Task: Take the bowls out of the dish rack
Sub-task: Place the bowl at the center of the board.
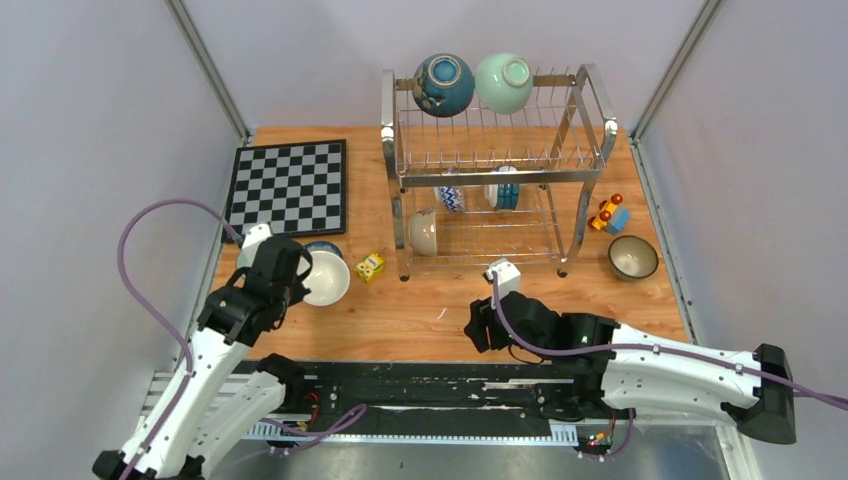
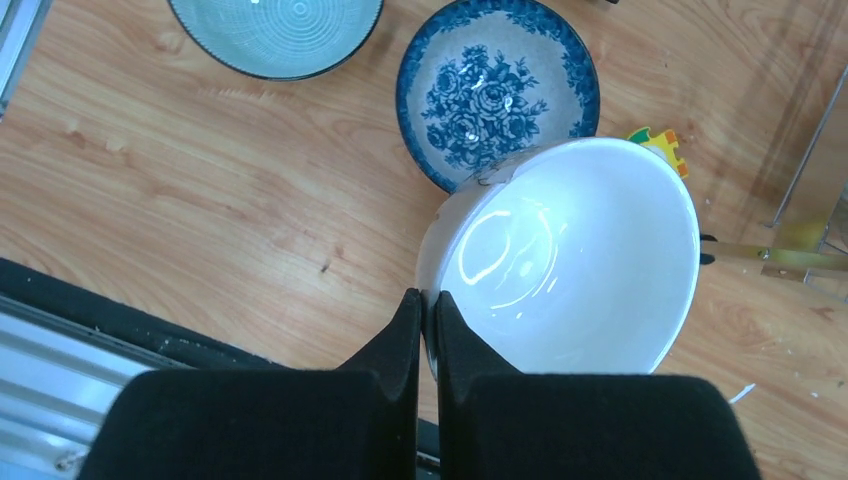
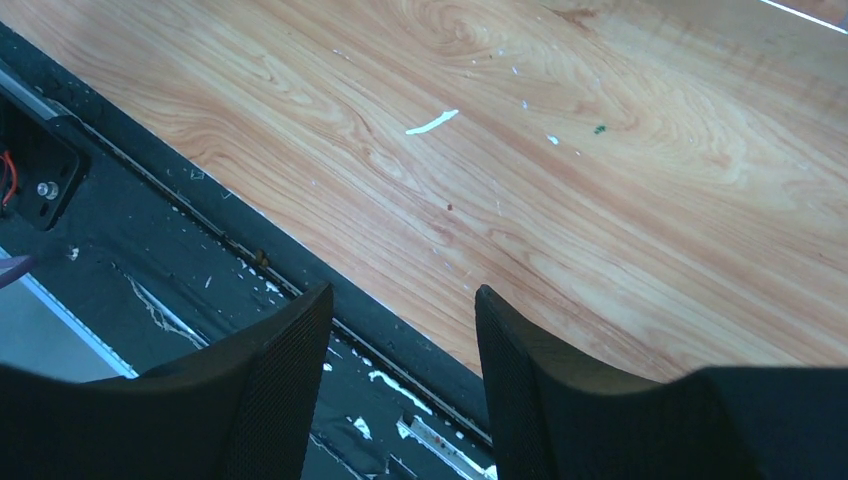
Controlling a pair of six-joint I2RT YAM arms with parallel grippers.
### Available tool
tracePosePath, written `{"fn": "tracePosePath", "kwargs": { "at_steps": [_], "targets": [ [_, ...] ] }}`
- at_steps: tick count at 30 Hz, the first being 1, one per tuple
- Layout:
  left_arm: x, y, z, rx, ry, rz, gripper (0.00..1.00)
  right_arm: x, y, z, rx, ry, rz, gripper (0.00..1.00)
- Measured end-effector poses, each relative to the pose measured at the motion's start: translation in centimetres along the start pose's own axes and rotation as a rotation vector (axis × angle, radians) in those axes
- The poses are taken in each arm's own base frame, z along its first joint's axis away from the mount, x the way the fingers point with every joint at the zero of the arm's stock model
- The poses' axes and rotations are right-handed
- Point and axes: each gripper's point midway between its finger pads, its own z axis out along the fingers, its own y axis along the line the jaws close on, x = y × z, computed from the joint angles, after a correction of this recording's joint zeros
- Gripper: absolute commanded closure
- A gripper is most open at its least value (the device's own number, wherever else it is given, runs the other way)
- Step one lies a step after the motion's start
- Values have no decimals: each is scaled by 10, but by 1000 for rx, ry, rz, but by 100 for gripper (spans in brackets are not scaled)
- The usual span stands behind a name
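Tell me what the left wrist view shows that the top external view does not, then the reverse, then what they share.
Only the left wrist view: the rose pattern inside the blue floral bowl, and a pale blue ribbed bowl; from above the arm mostly covers both. Only the top external view: a dark blue bowl and a mint green bowl on top of the dish rack, the chessboard, the toy car, the dark-rimmed bowl and the right gripper. Both: the white bowl with the left gripper shut on its rim, the yellow block, and part of the dish rack.

We see a dark blue bowl (image 1: 443,84) and a mint green bowl (image 1: 503,82) atop the silver dish rack (image 1: 540,175); a tilted white bowl (image 1: 325,277) is at its left.
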Motion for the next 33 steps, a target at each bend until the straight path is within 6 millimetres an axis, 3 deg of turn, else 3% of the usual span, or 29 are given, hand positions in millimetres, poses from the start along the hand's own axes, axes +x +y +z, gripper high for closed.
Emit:
{"fn": "tracePosePath", "kwargs": {
  "at_steps": [5,9,16,25,33],
  "targets": [
    [1,12,-8,4,5,-55,100,1,6,6,-21,9,-38,43],
    [1,7,-11,42,8,-86,100,1,9,8,-40,14,-79,43],
    [-25,-39,5,119,18,-138,100,-4,15,7,-77,-6,-100,44],
    [-83,-90,63,141,12,-227,100,-7,13,-2,-103,-44,-85,45],
    [-95,-118,134,158,58,-244,100,-13,13,-13,-131,-91,-69,46]
  ]
}}
